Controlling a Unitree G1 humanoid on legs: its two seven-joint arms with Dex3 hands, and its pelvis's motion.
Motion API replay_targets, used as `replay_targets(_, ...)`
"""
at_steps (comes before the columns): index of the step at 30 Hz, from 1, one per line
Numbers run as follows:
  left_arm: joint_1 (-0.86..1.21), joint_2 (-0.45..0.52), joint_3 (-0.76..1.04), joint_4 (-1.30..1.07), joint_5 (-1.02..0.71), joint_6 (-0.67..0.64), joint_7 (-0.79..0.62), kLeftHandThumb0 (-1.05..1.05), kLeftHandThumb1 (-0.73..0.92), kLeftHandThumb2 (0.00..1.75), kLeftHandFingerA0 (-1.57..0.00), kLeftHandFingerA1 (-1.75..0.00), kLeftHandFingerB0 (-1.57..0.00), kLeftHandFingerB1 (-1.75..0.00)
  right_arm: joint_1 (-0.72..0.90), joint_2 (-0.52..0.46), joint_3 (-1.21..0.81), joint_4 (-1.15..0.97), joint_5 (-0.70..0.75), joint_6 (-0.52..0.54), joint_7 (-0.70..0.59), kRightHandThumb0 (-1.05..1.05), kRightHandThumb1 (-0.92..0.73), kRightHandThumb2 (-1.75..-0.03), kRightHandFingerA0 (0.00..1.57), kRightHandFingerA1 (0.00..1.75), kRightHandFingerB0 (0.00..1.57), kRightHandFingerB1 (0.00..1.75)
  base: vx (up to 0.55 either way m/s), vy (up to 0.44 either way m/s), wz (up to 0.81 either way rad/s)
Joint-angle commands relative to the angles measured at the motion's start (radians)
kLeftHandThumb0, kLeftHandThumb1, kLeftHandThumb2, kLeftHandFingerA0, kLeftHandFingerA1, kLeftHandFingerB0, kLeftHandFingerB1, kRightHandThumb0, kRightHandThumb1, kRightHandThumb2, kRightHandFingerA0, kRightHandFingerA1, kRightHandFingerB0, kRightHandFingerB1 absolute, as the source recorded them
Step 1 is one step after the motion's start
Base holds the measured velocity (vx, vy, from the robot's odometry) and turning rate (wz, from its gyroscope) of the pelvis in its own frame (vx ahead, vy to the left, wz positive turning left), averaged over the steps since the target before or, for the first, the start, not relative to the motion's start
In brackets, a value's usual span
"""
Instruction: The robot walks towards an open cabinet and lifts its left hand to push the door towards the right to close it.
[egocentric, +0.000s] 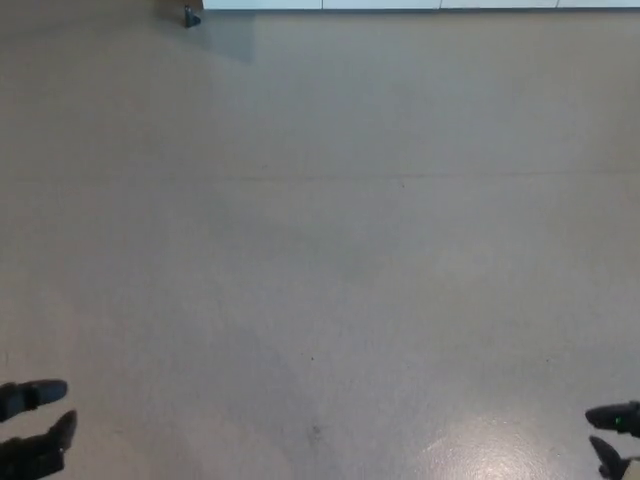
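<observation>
Floor (320, 250) filled nearly the whole head view, a bare beige expanse between the robot and its goal. The cabinet (420, 4) showed only as a thin white strip along the top edge, running from about a third of the way across to the right border, with faint vertical seams dividing it. It lay straight ahead and well apart from both hands. A small dark object (191, 16) stood on the floor just beside the strip's left end, with a grey shadow spreading below and to its right; whether that marked the open door could not be told, since the door itself was not clearly visible.

The left hand (35, 430) sat in the lower left corner with its fingers (38, 393) spread apart and holding nothing. The right hand (615, 435) peeked in at the lower right corner, its fingers likewise apart and empty, though partly cut off by the frame.

Judging from this layout, the strip's long axis ran left to right across the robot's path, and the left hand was on the side nearer the strip's left end. The task looked barely begun: the approach still had to be walked before any push to the right.
</observation>
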Motion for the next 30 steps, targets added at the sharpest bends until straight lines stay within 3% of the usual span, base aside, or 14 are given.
replay_targets(1, -0.021, 0.029, 0.037, 0.048, -0.049, -0.094, -0.036, -0.35, 0.31, 1.01, -0.58, -0.69, -0.54, -0.76, -0.012, -0.035, -0.007, 0.057, -0.021, -0.133, -0.076, -0.38, -0.66, -0.6, 0.81, 0.61, 0.68, 0.49, 0.07, -0.012, 0.24)
replay_targets(10, 0.05, 0.02, 0.022, 0.071, -0.031, -0.138, -0.033, -0.37, 0.33, 0.92, -0.67, -0.61, -0.59, -0.81, 0.061, -0.035, 0.004, 0.098, -0.025, -0.183, -0.093, -0.36, -0.65, -0.59, 0.83, 0.64, 0.69, 0.5, 0.07, 0.026, 0.06)
replay_targets(14, 0.068, 0.017, 0.015, 0.075, -0.03, -0.146, -0.032, -0.37, 0.34, 0.91, -0.67, -0.6, -0.57, -0.78, 0.082, -0.034, 0.002, 0.098, -0.022, -0.196, -0.089, -0.36, -0.66, -0.6, 0.8, 0.63, 0.67, 0.5, 0.17, 0.205, -0.22)
replay_targets(16, 0.078, 0.017, 0.012, 0.073, -0.03, -0.149, -0.038, -0.35, 0.31, 0.98, -0.66, -0.61, -0.55, -0.78, 0.093, -0.036, 0.01, 0.094, -0.033, -0.189, -0.101, -0.36, -0.66, -0.6, 0.83, 0.62, 0.69, 0.49, 0.16, 0.261, 0.16)
replay_targets(18, 0.066, 0.011, 0.008, 0.072, -0.025, -0.135, -0.007, -0.29, 0.3, 1.02, -0.63, -0.72, -0.58, -0.78, 0.087, -0.038, 0.011, 0.099, -0.035, -0.195, -0.101, -0.37, -0.67, -0.6, 0.83, 0.61, 0.7, 0.51, 0.27, 0.227, 0.07)
replay_targets(20, 0.064, 0.01, 0.01, 0.072, -0.031, -0.139, -0.011, -0.26, 0.28, 1.06, -0.66, -0.63, -0.57, -0.8, 0.083, -0.037, 0.012, 0.102, -0.035, -0.192, -0.097, -0.36, -0.67, -0.6, 0.83, 0.61, 0.69, 0.5, 0.24, 0.103, 0.06)
replay_targets(23, 0.062, 0.011, 0.01, 0.073, -0.034, -0.141, -0.015, -0.26, 0.28, 1.05, -0.66, -0.63, -0.57, -0.78, 0.078, -0.035, 0.012, 0.106, -0.035, -0.19, -0.099, -0.36, -0.67, -0.6, 0.84, 0.62, 0.7, 0.5, 0.24, 0.007, 0.09)
replay_targets(24, 0.065, 0.015, 0.002, 0.074, -0.028, -0.144, -0.024, -0.3, 0.31, 1.03, -0.58, -0.69, -0.53, -0.76, 0.08, -0.034, 0.011, 0.107, -0.033, -0.193, -0.096, -0.36, -0.66, -0.6, 0.84, 0.62, 0.7, 0.49, 0.26, -0.055, 0.07)
replay_targets(30, 0.065, 0.013, 0.0, 0.073, -0.034, -0.149, -0.025, -0.34, 0.31, 1.01, -0.59, -0.71, -0.53, -0.76, 0.079, -0.035, 0.012, 0.103, -0.033, -0.191, -0.096, -0.36, -0.66, -0.6, 0.83, 0.61, 0.68, 0.48, 0.31, -0.172, 0.04)
